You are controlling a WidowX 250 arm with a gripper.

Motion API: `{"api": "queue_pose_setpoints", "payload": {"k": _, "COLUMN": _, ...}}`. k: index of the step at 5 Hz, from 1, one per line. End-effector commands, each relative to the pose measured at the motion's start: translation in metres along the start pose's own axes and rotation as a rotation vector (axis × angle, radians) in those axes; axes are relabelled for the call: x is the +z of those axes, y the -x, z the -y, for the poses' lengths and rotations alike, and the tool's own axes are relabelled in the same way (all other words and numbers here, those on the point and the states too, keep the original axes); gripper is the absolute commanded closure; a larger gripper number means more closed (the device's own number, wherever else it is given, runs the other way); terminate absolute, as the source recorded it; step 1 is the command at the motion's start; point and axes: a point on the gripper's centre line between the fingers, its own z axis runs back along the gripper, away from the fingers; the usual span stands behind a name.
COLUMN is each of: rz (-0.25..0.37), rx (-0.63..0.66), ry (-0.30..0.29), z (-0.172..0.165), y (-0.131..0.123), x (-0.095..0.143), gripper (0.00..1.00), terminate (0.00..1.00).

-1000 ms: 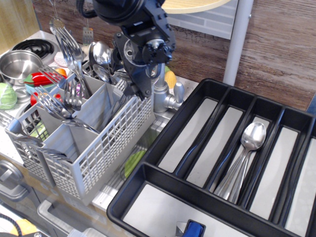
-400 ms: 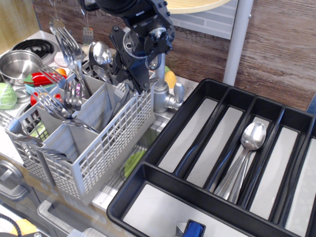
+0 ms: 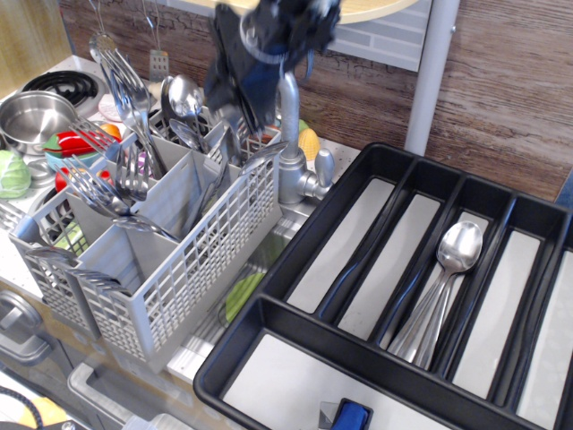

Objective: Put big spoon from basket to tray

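Note:
The grey perforated basket [image 3: 192, 260] stands at the left, with forks [image 3: 125, 85] in several compartments. Big spoons [image 3: 182, 97] stand bowl-up in its back compartment. My gripper [image 3: 240, 107] is blurred by motion and hangs at the basket's back right compartment. A thin silvery handle [image 3: 235, 143] shows right under its fingers; the blur hides whether they grip it. The black tray [image 3: 269, 313] lies at the right. A few big spoons [image 3: 457, 249] lie in one of its long slots.
A metal tap [image 3: 295, 161] stands between basket and tray, right of my gripper. A steel pot [image 3: 31, 116] and toy vegetables [image 3: 13, 175] are at the far left. A grey post [image 3: 430, 72] rises behind the tray. A blue object [image 3: 352, 417] lies in the tray's front compartment.
My gripper has risen a little at the basket's back right compartment, and is now blurred. The spoons in the tray have not moved.

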Motion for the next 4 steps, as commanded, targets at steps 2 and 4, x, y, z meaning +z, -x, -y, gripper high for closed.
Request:
{"api": "queue_pose_setpoints", "payload": {"k": 2, "rz": -0.148, "rx": 0.085, "ry": 0.096, "z": -0.042, "y": 0.019, "x": 0.104, "gripper": 1.0, "terminate": 0.0}}
{"api": "queue_pose_setpoints", "payload": {"k": 4, "rz": -0.158, "rx": 0.316, "ry": 0.434, "z": 0.002, "y": -0.002, "x": 0.12, "gripper": 1.0, "terminate": 0.0}}
